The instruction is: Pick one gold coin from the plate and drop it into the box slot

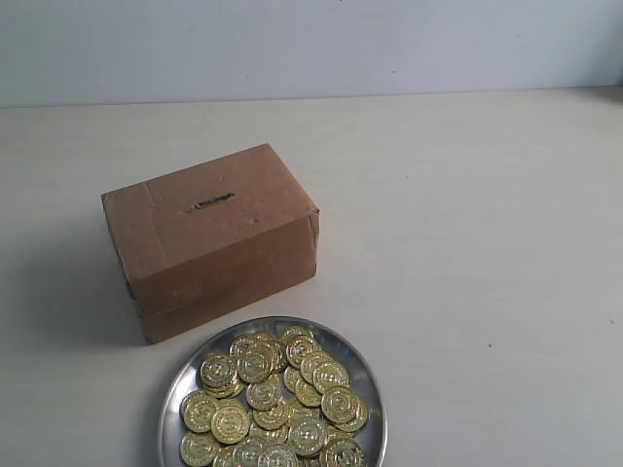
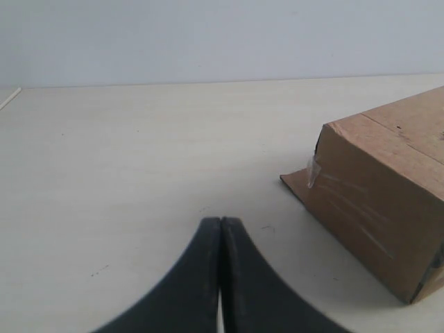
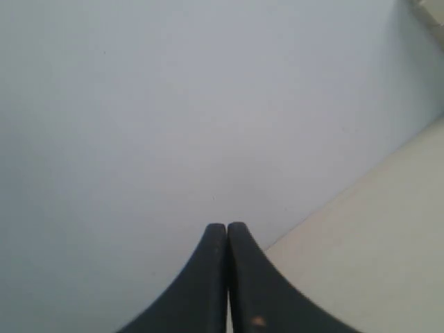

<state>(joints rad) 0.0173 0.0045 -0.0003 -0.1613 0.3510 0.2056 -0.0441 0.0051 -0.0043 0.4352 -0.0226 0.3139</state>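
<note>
My left claw [image 2: 220, 229] and right claw [image 3: 227, 232] are both pinched closed, empty. The gold coins [image 1: 277, 404] lie heaped in the plate [image 1: 175, 389] just beside the box [image 1: 209, 248] on the worktop [image 1: 487, 243]. They look thin, stiff and slick, so I'd pinch a topmost coin across its edges.

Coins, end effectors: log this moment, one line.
left end effector shut | right end effector shut | coins in plate | slot in box top
</note>
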